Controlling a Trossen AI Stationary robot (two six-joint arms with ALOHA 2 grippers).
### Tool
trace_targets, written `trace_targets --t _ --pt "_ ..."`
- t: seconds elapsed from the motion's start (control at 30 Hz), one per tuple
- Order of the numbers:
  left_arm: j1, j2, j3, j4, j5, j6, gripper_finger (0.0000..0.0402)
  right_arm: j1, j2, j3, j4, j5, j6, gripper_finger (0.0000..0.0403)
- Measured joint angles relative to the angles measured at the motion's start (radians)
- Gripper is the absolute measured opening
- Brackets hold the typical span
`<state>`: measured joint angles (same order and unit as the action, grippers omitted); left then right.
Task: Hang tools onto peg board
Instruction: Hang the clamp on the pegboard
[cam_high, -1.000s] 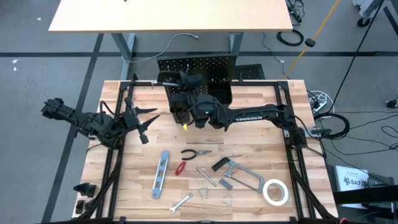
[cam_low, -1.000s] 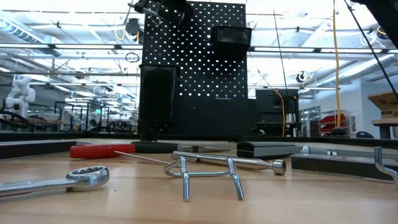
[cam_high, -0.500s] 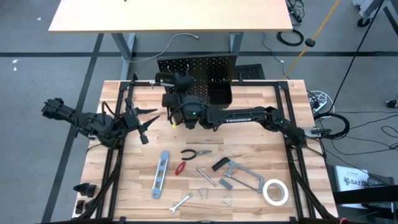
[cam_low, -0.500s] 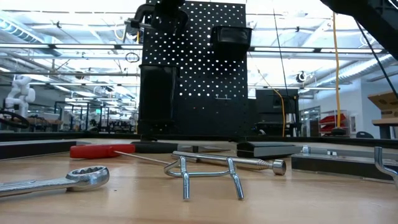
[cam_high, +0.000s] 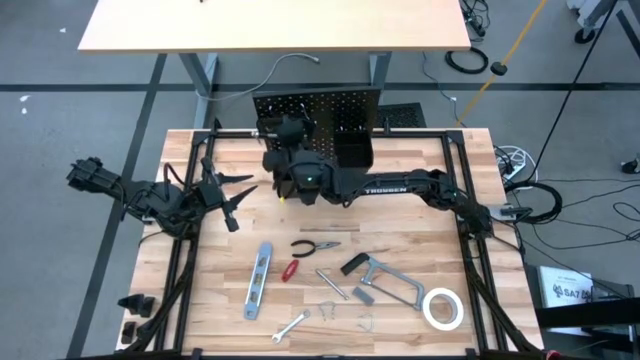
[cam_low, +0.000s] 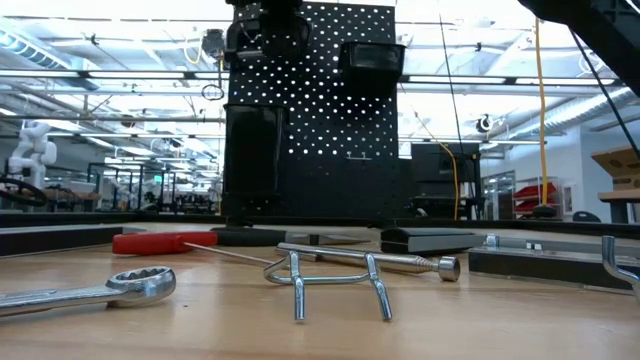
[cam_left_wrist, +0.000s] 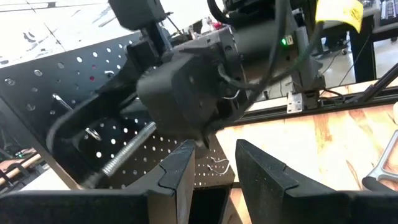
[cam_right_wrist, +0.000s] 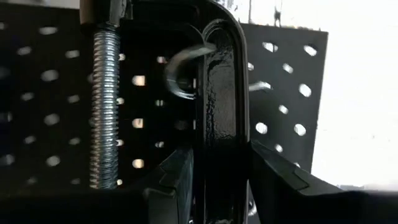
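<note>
From above, the right gripper (cam_high: 283, 138) is stretched across the counter (cam_high: 400, 225) to the peg board (cam_high: 318, 104), its fingers holding a clamp in front of the board's upper left part. The left gripper (cam_high: 232, 197) waits well away over the counter's left side, its fingers apart and holding nothing. The level (cam_high: 259, 279), pliers (cam_high: 314, 246), screwdriver (cam_high: 290, 270), hacksaw (cam_high: 388, 279), wrench (cam_high: 290, 326) and tape roll (cam_high: 442, 308) all lie well behind the working fingers.

At counter height, the right arm's load shows as a dark shape at the board's top left corner.

The left wrist view shows the C-clamp (cam_left_wrist: 118, 134), screw and frame against the board beyond the left fingers (cam_left_wrist: 174, 180).

The right wrist view shows the right fingers (cam_right_wrist: 180, 183) clamped on the clamp's black frame, with a silver hook (cam_right_wrist: 183, 71) just past them, curling at the frame's inner edge.

The risk, as I judge it, is letting go before the frame sits fully over the hook: the clamp would slide off and drop behind the bins, or a sideways pull would tip the board.
</note>
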<state>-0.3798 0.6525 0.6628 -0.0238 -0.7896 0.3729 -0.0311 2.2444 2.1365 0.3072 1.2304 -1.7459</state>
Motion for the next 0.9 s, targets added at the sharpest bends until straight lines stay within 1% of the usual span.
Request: trace_targets --t 0.23,0.4,0.6,0.9 --pt "0.0 0.0 0.0 0.0 0.0 0.0 0.0121 -0.002 0.0 0.0 0.009 -0.002 -0.06 0.0116" --pt "0.0 0.0 0.0 -0.001 0.0 0.0 0.0121 -0.002 0.0 0.0 0.044 -0.011 -0.143 0.0116" --pt "0.0 0.0 0.0 -0.001 0.0 0.0 0.0121 -0.002 0.0 0.0 0.083 -0.066 -0.23 0.0116" --pt "0.0 0.0 0.0 -0.004 0.0 -0.001 0.0121 -0.033 0.0 0.0 0.085 -0.057 -0.219 0.0116"
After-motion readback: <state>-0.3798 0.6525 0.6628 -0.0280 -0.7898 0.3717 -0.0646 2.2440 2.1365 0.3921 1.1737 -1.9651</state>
